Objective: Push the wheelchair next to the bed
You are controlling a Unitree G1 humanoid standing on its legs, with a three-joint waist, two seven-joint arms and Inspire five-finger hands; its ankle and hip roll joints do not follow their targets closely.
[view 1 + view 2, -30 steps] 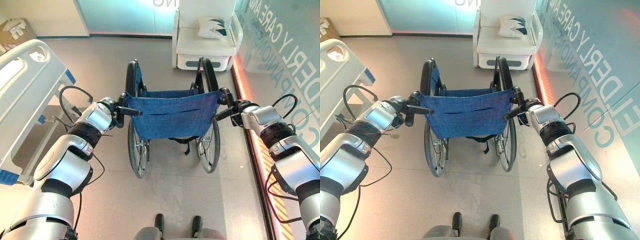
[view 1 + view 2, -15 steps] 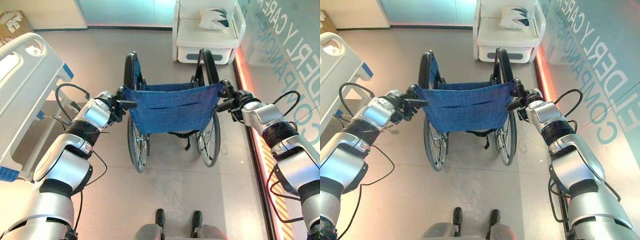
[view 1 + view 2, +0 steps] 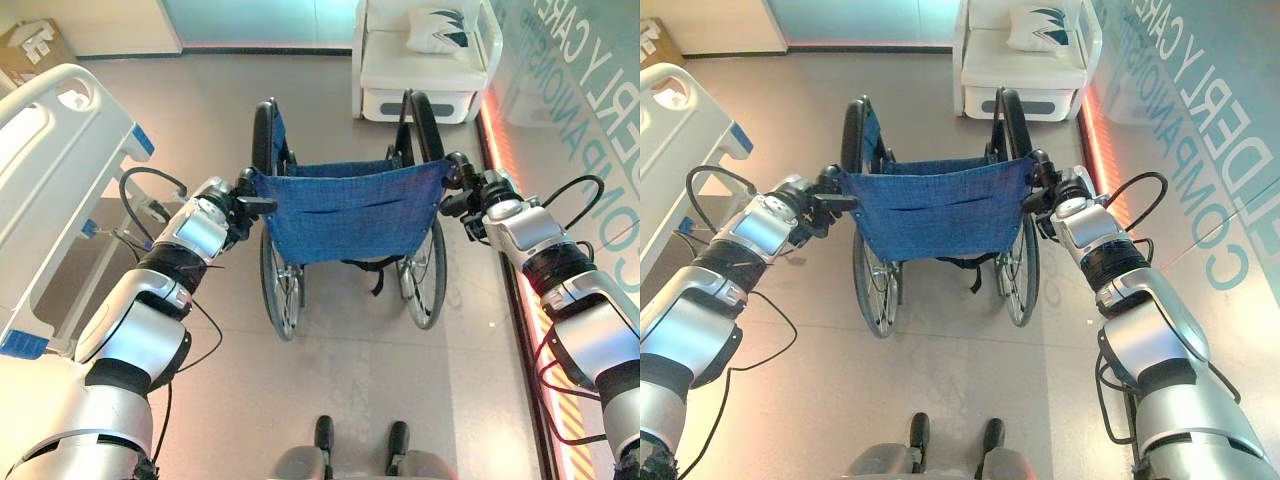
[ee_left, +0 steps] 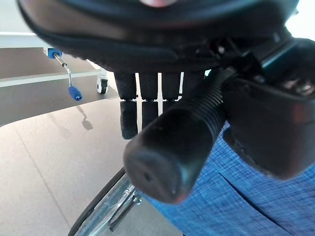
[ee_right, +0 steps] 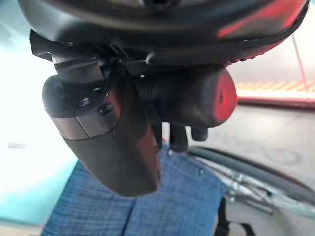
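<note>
While I stand behind the wheelchair point(image 3: 345, 215), this is how things lie:
Bed point(image 3: 45, 180): at my 10 o'clock, white with blue corner pieces, just beside my left arm.
Left hand point(image 3: 228, 205): my fingers point(image 4: 129, 105) are curled round the left grip point(image 4: 172, 140).
Wheelchair: at 12 o'clock, blue back facing me, well apart from the bed.
Right hand point(image 3: 478, 195): clamped round the right grip point(image 5: 197, 98).
Armchair point(image 3: 420, 60): white, past the wheelchair at 1 o'clock, a cushion point(image 3: 435, 32) on its seat.
</note>
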